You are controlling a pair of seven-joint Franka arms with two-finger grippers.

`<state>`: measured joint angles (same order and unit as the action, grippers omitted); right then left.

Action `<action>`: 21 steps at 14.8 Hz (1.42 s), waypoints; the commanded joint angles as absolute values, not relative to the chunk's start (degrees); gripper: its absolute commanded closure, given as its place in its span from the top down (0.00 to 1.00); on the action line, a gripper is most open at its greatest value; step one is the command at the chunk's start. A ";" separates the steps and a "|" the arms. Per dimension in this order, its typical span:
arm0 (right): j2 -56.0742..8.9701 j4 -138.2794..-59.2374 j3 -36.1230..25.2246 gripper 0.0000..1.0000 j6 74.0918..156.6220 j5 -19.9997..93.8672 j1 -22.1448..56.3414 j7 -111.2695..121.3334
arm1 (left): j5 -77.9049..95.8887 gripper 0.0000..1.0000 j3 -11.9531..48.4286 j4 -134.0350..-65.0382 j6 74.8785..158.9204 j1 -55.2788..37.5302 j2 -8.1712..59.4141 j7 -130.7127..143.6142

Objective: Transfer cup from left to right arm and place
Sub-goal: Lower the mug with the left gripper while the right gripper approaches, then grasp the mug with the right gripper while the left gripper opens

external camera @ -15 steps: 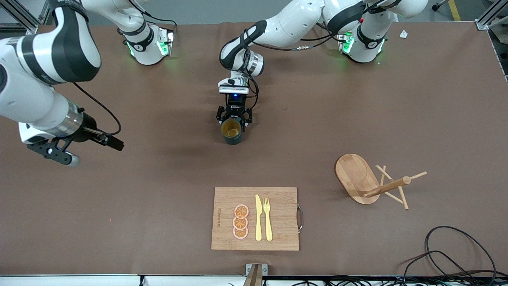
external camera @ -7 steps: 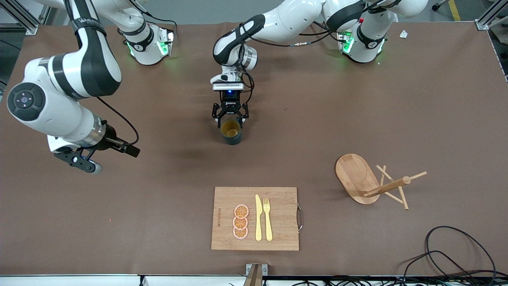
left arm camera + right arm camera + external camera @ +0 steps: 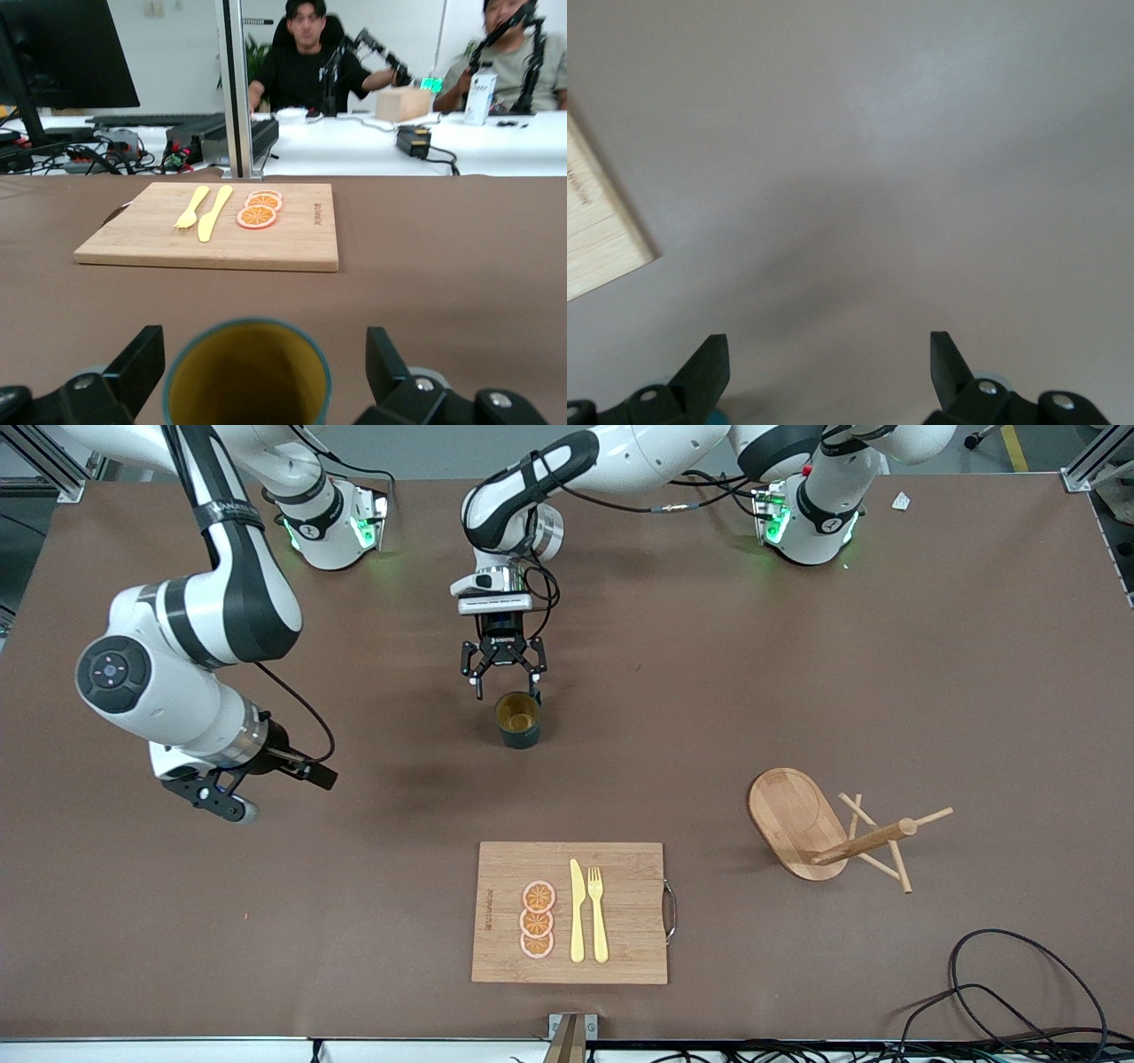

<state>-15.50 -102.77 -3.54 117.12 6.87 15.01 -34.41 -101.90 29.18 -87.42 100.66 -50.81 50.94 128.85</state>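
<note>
The cup (image 3: 517, 721), dark teal with a yellowish-brown inside, stands upright on the brown table near its middle. Its handle is hidden. My left gripper (image 3: 502, 677) hangs open just on the bases' side of the cup, touching nothing. In the left wrist view the cup (image 3: 248, 376) shows ahead of the left gripper (image 3: 263, 363), with a gap to each finger. My right gripper (image 3: 232, 808) hovers open and empty over bare table toward the right arm's end. The right wrist view shows the right gripper (image 3: 828, 363) with only tabletop between its fingers.
A wooden cutting board (image 3: 620, 908) with orange slices (image 3: 537, 919), a yellow knife (image 3: 577, 911) and a fork (image 3: 598, 914) lies nearer the front camera than the cup. A tipped wooden mug stand (image 3: 819, 828) lies toward the left arm's end. Cables (image 3: 1019, 992) coil at the near corner.
The left gripper has drawn back from the cup toward the bases, leaving it standing on the table. The right arm has swung in toward the middle of the table.
</note>
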 commanded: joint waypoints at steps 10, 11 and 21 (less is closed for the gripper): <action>-14.76 -116.01 -3.96 1.00 136.21 10.20 27.05 -45.76 | -88.97 1.00 70.99 -90.00 104.85 -3.64 47.29 91.09; -15.29 -116.28 -3.96 1.00 137.80 10.20 28.72 -49.01 | -86.94 1.00 73.97 -90.00 104.85 0.22 47.29 87.14; -18.71 -116.10 -4.31 1.00 138.25 9.23 40.69 -82.16 | -64.61 1.00 85.95 -82.10 101.44 21.78 46.85 56.17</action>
<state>-17.76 -115.44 -3.44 137.61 9.06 38.70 -77.72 -67.54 84.00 -83.40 104.18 19.84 47.53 58.77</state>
